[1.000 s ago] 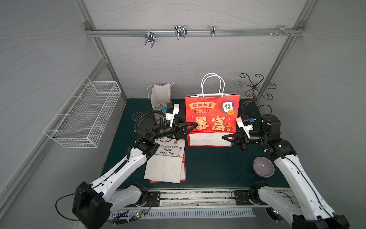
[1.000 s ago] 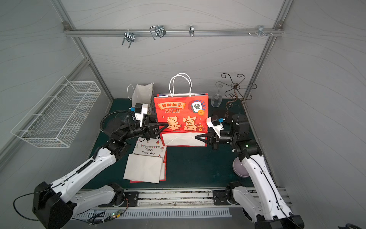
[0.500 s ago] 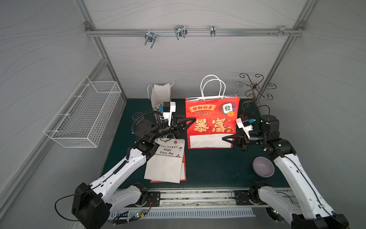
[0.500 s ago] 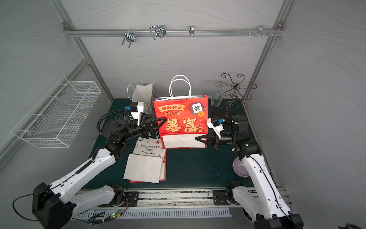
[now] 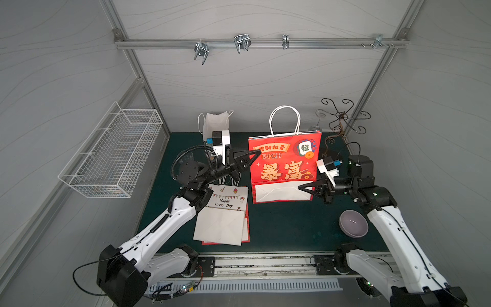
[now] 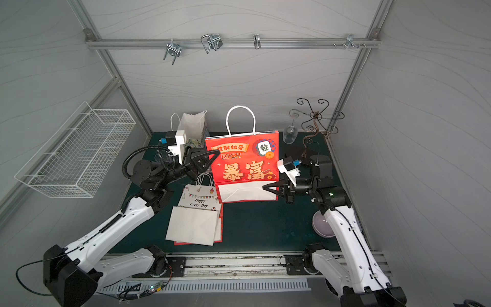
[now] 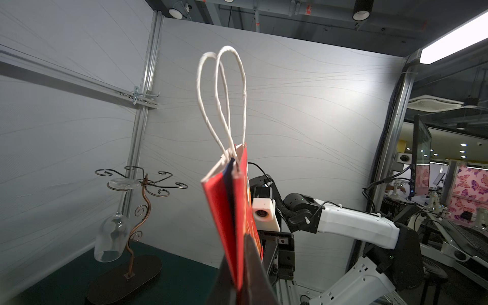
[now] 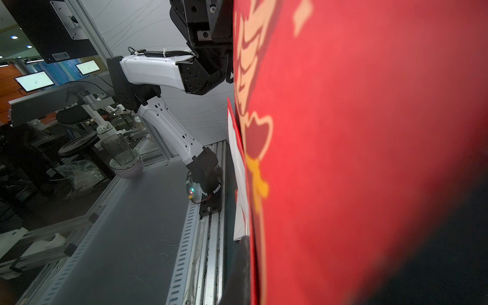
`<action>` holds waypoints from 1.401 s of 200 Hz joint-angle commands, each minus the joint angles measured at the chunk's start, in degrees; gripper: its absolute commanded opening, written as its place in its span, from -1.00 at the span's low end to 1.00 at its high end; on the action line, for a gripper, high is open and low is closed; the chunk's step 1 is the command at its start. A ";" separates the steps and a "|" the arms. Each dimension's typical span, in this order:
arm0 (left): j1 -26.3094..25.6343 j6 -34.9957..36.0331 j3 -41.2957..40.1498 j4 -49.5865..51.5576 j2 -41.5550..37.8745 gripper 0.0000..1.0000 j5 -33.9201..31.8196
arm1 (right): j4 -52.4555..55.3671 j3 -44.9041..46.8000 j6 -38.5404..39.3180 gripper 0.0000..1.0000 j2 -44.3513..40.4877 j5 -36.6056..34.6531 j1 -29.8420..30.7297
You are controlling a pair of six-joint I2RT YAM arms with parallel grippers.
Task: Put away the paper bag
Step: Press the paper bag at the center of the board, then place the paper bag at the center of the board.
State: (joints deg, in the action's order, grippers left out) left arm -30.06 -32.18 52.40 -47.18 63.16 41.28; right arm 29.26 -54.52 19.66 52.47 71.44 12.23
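Observation:
A red paper bag (image 5: 284, 164) with gold lettering and white handles is held upright and flattened over the green mat in both top views; its white bottom flap is folded up at the front. My left gripper (image 5: 256, 154) is shut on the bag's upper left edge, and in the left wrist view the paper bag (image 7: 232, 211) runs between the dark fingers of that gripper (image 7: 239, 253). My right gripper (image 5: 301, 187) is shut on the lower right edge. The right wrist view is mostly filled by the paper bag (image 8: 356, 132), with one finger of the gripper (image 8: 249, 245) against it.
A stack of flat bags (image 5: 223, 218) lies on the mat in front of the left arm. A small white bag (image 5: 215, 125) stands at the back. A wire basket (image 5: 114, 156) hangs on the left wall. A glass rack (image 5: 342, 119) and a purple bowl (image 5: 353, 223) are at the right. Hooks (image 5: 241, 42) hang on the rail above.
My left gripper has moved up along the bag's left edge and its jaws have narrowed onto the edge. The right arm has held still.

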 commanded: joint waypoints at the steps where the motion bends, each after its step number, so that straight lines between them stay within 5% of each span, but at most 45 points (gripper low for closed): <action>1: 0.02 -1.30 3.27 -5.98 -0.50 -0.29 -2.54 | 2.50 -0.32 1.32 -1.00 0.18 0.89 -0.30; 25: 0.06 -1.72 4.59 -6.39 -0.65 -0.28 -3.72 | 3.46 -0.54 1.74 -1.00 0.27 0.90 -0.35; 49: 0.02 -2.65 4.48 -8.35 -0.74 -1.00 -5.12 | 4.32 -1.00 1.87 -1.00 0.67 0.57 -0.28; 95: 0.03 -4.66 3.87 -10.71 -0.55 -1.00 -6.32 | 5.04 -1.81 1.75 -1.00 1.31 0.77 -0.30; 107: 0.08 -4.49 3.38 -9.20 -1.10 -0.22 -8.29 | 4.94 -1.99 0.79 -1.00 1.50 0.68 -0.22; 117: 0.01 -3.76 2.66 -6.69 -1.98 0.21 -10.85 | 4.74 -1.99 -0.90 -1.00 1.49 -0.70 0.03; 122: 0.09 -3.22 2.26 -4.34 -2.68 0.86 -12.94 | 4.69 -1.91 -2.00 -1.00 1.45 -2.19 0.20; 125: 0.03 -2.87 2.06 -2.81 -3.09 0.98 -14.17 | 4.74 -1.84 -2.94 -1.00 1.45 -3.38 0.34; 159: 0.01 5.41 -0.55 18.86 -11.18 1.00 -35.57 | 5.09 0.30 -13.43 -1.00 0.59 -14.42 5.33; 199: 0.18 9.27 -2.46 39.65 -22.14 1.00 -60.03 | -0.94 3.26 -25.50 -1.00 -1.63 -32.99 22.06; 237: 0.27 11.61 0.44 53.63 -29.32 1.00 -68.72 | -10.30 3.48 -35.26 -1.00 1.08 -44.69 39.00; 280: 0.25 11.21 6.83 65.46 -33.60 1.00 -71.01 | -24.37 0.47 -40.25 -1.00 14.11 -49.96 52.96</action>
State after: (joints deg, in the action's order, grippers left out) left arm -30.04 -21.61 53.54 9.52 31.18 -24.97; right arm 16.12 -51.48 -15.53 59.90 27.22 60.20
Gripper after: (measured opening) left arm 0.998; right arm 0.058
